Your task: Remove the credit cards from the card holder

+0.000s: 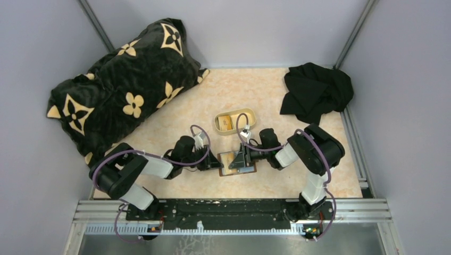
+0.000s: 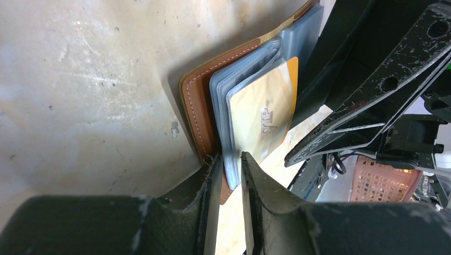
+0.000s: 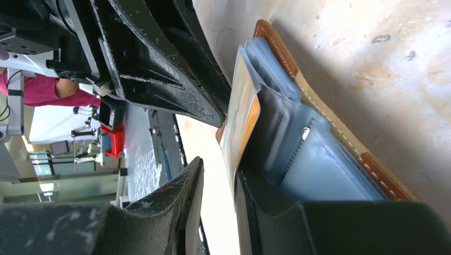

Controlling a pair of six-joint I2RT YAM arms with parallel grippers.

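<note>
Top external view places the flat two-panel folding card holder [image 1: 227,159], brown outside with pale blue-grey clear sleeves inside, lying open on the marbled beige table [image 1: 276,90] between the two arms, toward the near edge. The left gripper [image 2: 228,172] is clamped on the brown stitched corner of the card holder and pins it down. The right gripper [image 3: 219,169] has its jaws apart, astride the free edge of an orange-tan card [image 3: 240,117] printed VIP, which stands partly out of a sleeve. The card rests against one finger with a gap to the other, so it is not yet pinched. Judged progress: extraction is under way but not complete. This card has yet to be drawn out, and the stacked sleeves may hold more, though their contents cannot be read. The tan oval shallow tray [image 1: 219,127] just beyond the card holder contains flat pale pieces. These are possibly cards already removed, but too small to confirm. Clearances: the two grippers work almost tip to tip over the card holder, so room between them is tight. Open table on the right arm's side allows a straight pull along the sleeve. The black cushion with cream flower motifs [image 1: 122,90] at far left and the crumpled black cloth [image 1: 316,93] at far right are well apart from the work. The sleeve mouth could snag the card.
</note>
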